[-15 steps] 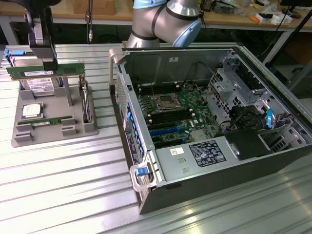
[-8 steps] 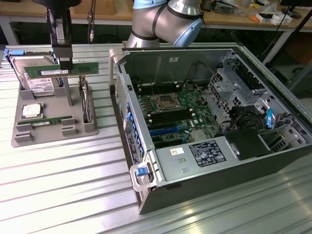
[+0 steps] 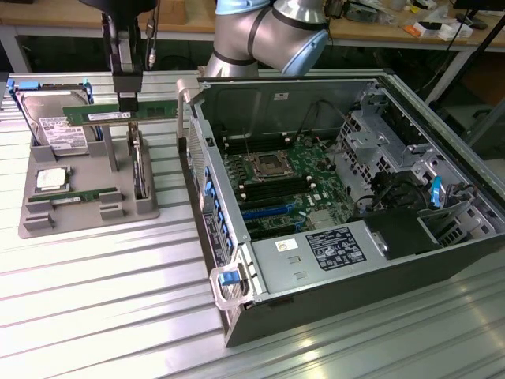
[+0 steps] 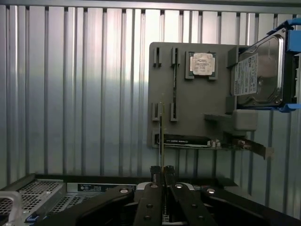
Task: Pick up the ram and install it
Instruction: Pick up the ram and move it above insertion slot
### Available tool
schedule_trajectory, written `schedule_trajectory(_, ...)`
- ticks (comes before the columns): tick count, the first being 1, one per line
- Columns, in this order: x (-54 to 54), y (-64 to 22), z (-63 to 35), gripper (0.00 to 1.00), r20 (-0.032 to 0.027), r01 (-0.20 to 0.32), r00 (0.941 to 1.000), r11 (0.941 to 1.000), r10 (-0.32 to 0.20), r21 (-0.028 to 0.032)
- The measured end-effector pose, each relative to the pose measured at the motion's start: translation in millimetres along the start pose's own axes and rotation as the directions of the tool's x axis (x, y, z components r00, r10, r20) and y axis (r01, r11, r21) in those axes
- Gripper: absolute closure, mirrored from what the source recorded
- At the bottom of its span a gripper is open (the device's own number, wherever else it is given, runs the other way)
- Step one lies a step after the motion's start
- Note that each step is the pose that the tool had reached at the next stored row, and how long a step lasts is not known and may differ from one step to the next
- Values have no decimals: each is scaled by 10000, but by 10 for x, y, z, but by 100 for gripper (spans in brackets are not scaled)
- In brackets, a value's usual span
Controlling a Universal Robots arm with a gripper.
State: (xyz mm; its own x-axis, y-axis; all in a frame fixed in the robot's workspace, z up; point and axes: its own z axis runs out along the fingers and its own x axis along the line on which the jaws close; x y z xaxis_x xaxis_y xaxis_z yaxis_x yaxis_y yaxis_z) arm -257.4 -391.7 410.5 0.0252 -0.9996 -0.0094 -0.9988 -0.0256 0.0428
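Note:
The ram (image 3: 158, 111), a long green stick with a pale label, hangs level above the grey holder (image 3: 47, 217) at the exterior view's left. My gripper (image 3: 126, 101) comes down from above and is shut on the ram's upper edge near its middle. In the wrist view the ram (image 4: 161, 136) appears edge-on as a thin line running out from between the black fingers (image 4: 151, 188), with my gripper (image 4: 162, 170) shut on it. The open computer case (image 3: 316, 308) lies to the exterior view's right, with the motherboard (image 3: 276, 185) and its memory slots exposed.
The grey holder (image 4: 188, 99) also carries a square silver processor (image 3: 51, 178), a silver hard drive (image 3: 59, 126) in blue rails, another green stick (image 3: 75, 197) and an upright card (image 3: 140, 170). The case's raised side wall (image 3: 193, 118) stands between holder and motherboard. A ribbed metal table (image 3: 102, 316) lies underneath.

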Motion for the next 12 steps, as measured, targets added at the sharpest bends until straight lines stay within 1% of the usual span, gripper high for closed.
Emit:
schedule_trajectory(1,2,-53,-2,88,0,0,10000,10000,0,0)
schedule_trajectory(5,4,-164,-7,88,1,1,10000,10000,-1,1)
schedule_trajectory(7,6,-253,-11,88,0,1,10000,10000,-1,0)
schedule_trajectory(12,10,-397,-16,88,1,0,10000,10000,0,1)
